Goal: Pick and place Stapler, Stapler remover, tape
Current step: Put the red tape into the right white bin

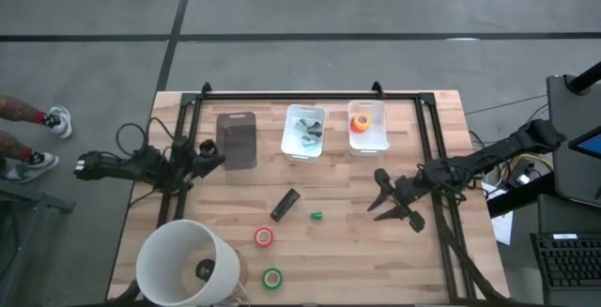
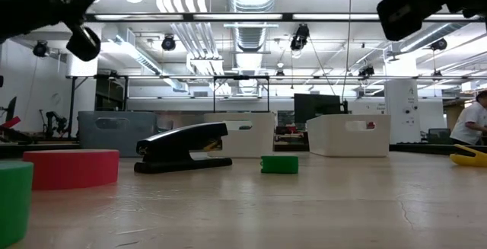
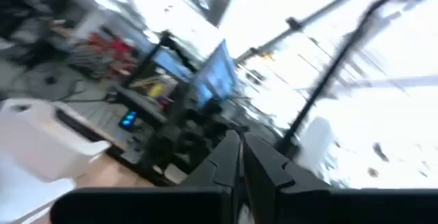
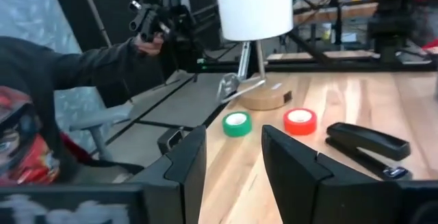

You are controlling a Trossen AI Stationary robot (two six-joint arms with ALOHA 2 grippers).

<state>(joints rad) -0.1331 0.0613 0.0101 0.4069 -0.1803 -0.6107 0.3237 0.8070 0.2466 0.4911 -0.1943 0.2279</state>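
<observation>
High view: black stapler (image 1: 285,204), red tape roll (image 1: 265,237) and green tape roll (image 1: 271,277) unplaced near lamp (image 1: 183,265); right gripper (image 1: 382,201) spread, left gripper (image 1: 208,153) pressed together.

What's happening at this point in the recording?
Nothing is being held yet. The right gripper hovers open, right of the loose items; the left gripper waits shut by the table's left edge, near a grey bin. The stapler, a small green piece, a red tape roll and a green tape roll lie on the wood. Two white bins already hold items; one has orange tape.
</observation>
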